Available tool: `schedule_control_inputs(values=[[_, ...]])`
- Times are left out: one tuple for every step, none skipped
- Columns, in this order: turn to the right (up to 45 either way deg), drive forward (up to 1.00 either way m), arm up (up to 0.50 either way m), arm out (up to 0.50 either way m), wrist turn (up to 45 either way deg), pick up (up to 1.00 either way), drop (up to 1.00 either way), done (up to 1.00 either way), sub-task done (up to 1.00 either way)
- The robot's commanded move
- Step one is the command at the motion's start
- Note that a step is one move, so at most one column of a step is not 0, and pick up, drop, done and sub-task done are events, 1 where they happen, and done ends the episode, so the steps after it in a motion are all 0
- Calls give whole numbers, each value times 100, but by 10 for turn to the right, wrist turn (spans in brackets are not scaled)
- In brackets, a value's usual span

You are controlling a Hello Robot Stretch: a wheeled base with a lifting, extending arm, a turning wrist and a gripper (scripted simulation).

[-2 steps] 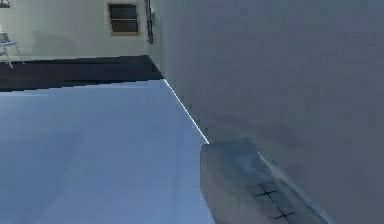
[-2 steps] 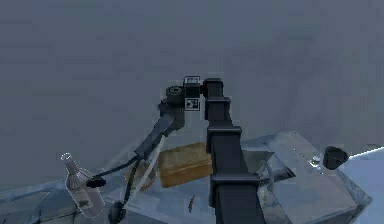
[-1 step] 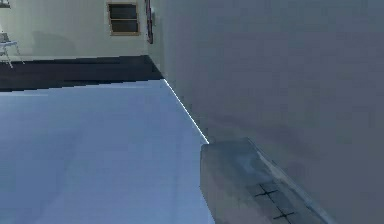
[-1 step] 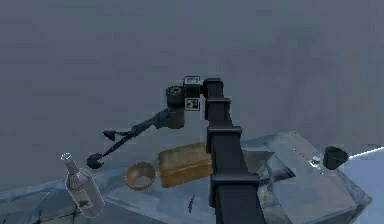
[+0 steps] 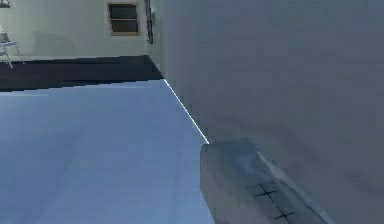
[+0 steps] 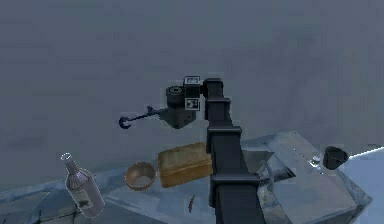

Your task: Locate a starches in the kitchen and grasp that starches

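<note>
The claw point(image 6: 128, 121) is hanging before bare wall, carrying nothing; how its fingers are set I cannot tell. The brown loaf point(image 6: 185, 165) is lying on the counter point(image 6: 300, 190) below, just beside a wooden bowl point(image 6: 140, 177). A descent off line is likely risking a knock to the bowl or toppling the glass bottle point(image 6: 80, 185). The bowl is looking empty; the contents of the bottle and the dark cup point(image 6: 335, 157) I cannot tell.

Count on pale grey stone counter point(image 6: 300, 195): 1 clear glass bottle point(image 6: 82, 186), 1 round brown wooden bowl point(image 6: 140, 177), 1 brown rectangular bread loaf point(image 6: 184, 164), 1 small dark cup point(image 6: 334, 157); far wall: 1 dark framed window point(image 5: 123, 17).
</note>
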Motion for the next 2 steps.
schedule_control_inputs(values=[[0,0,0,0,120,0,0,0,0],[0,0,-30,0,0,0,0,0,0]])
